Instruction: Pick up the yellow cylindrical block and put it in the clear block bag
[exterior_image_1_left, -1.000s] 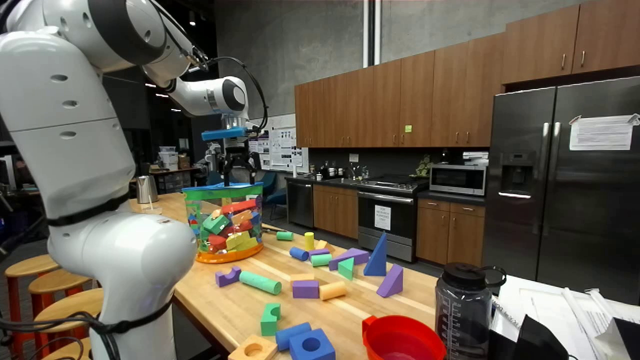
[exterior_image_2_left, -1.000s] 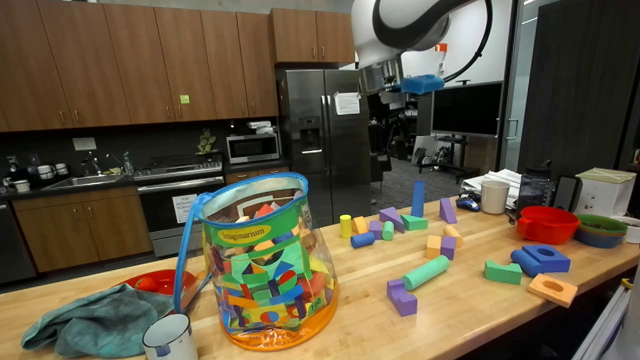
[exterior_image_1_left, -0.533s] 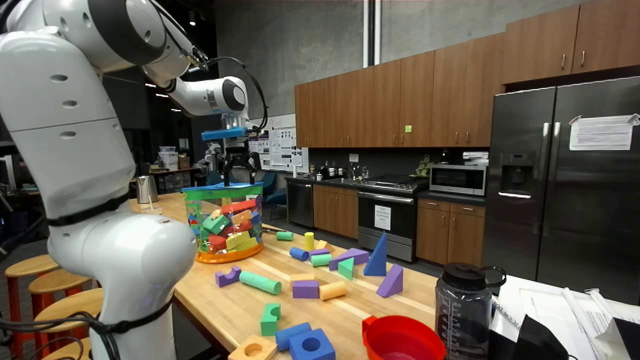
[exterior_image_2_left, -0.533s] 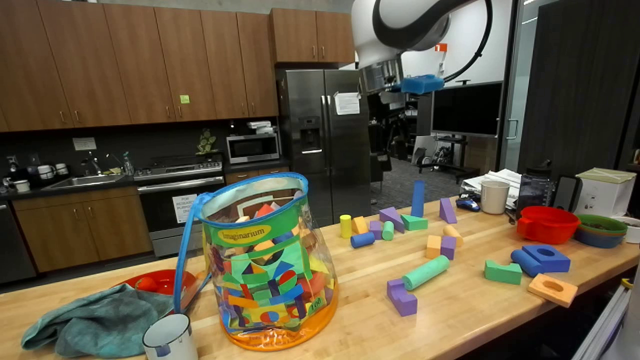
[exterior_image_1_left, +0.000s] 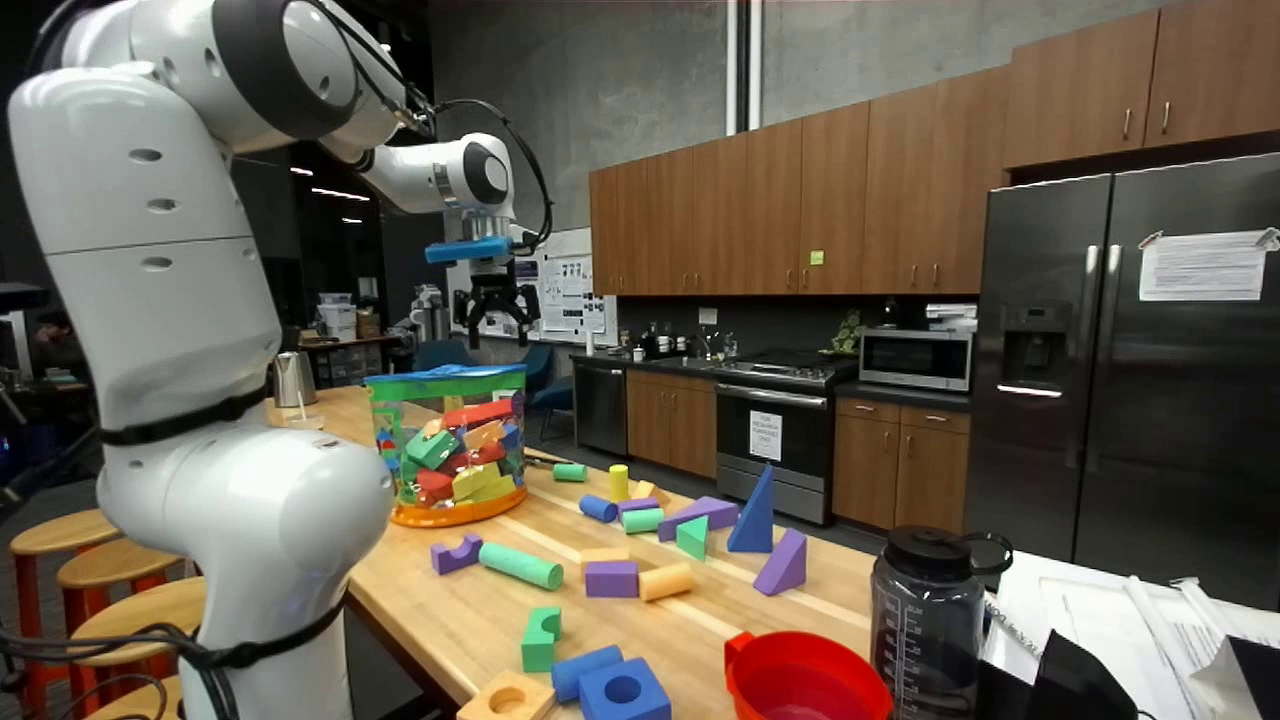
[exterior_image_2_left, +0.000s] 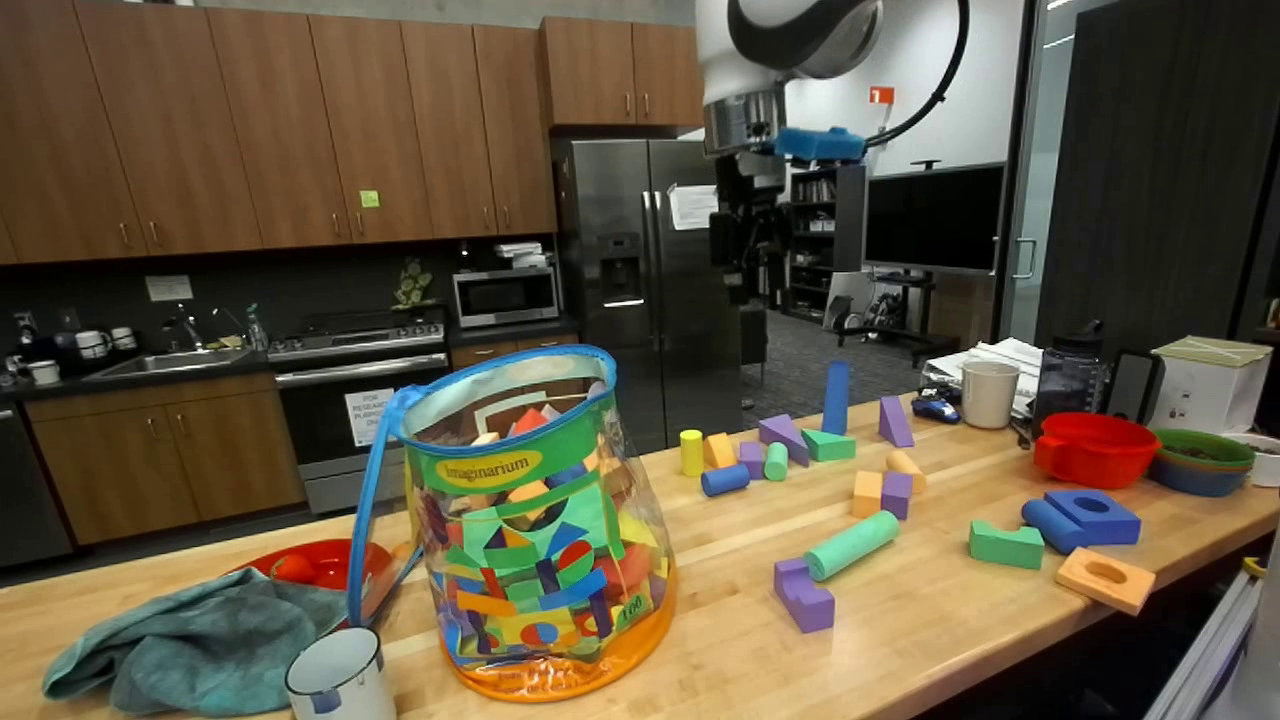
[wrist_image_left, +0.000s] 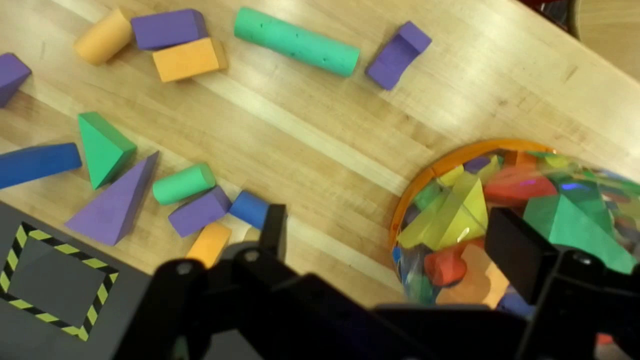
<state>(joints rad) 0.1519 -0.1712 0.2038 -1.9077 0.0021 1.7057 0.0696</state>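
A long wooden table (exterior_image_2_left: 700, 640) runs through the room, a dark steel refrigerator (exterior_image_1_left: 1150, 400) standing beyond it. The white robot arm (exterior_image_1_left: 180, 320) is stationed at the table's edge, forearm extended over the top. On the table stands the clear block bag (exterior_image_2_left: 560, 450), upright, open at the mouth, blue-rimmed, green-banded and orange at the base; multicoloured blocks (exterior_image_1_left: 478, 455) show through its wall. The black gripper (exterior_image_1_left: 498, 338) hangs above the height of the bag's rim, pointing down, its fingers (wrist_image_left: 517, 255) spread wide apart; I note a gap between them and the bag in both exterior views. A red bowl (exterior_image_2_left: 1100, 466) sits well apart from the bag, near a dark water bottle (exterior_image_1_left: 925, 630). Among the loose pieces, a long green cylinder (exterior_image_2_left: 852, 546) lies on its side just beside a purple arch block (exterior_image_2_left: 803, 597), and a shorter blue cylinder (exterior_image_2_left: 725, 480) lies likewise. The yellow cylindrical block (exterior_image_2_left: 691, 452) is found standing on end on the table, outside the bag, just beside an orange block (exterior_image_2_left: 718, 450); I cannot confirm it in the wrist view.
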